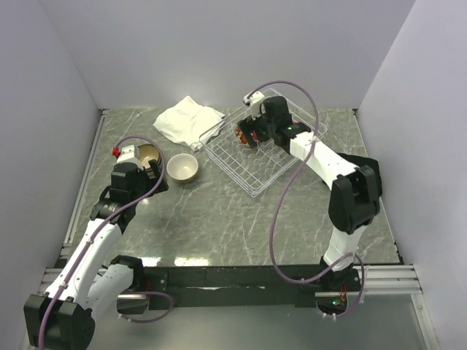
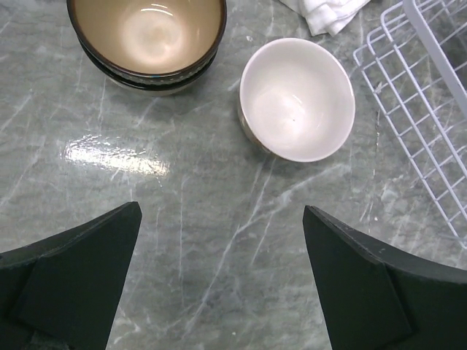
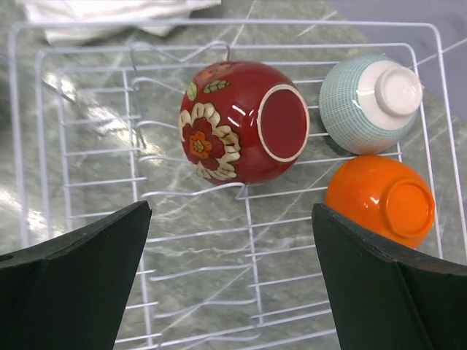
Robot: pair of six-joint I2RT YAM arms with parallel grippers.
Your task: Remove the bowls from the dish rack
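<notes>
The white wire dish rack [image 1: 252, 175] stands at the back centre-right. My right gripper [image 1: 249, 138] hovers over it, open and empty. In the right wrist view [image 3: 230, 281] its fingers flank bare rack wires [image 3: 182, 240]. Ahead of them lie three upturned bowls: a red floral bowl [image 3: 241, 120], a teal-and-white bowl [image 3: 368, 95] and an orange bowl [image 3: 379, 197]. My left gripper [image 1: 146, 182] is open and empty above the table [image 2: 222, 281]. Beyond it stand a tan bowl [image 2: 149, 36], stacked on another, and a white bowl [image 2: 297, 98].
A folded white cloth [image 1: 186, 120] lies behind the rack's left corner and shows in the left wrist view [image 2: 328, 14]. The rack's edge [image 2: 423, 109] is close to the right of the white bowl. Grey walls enclose the marbled table [image 1: 219, 219].
</notes>
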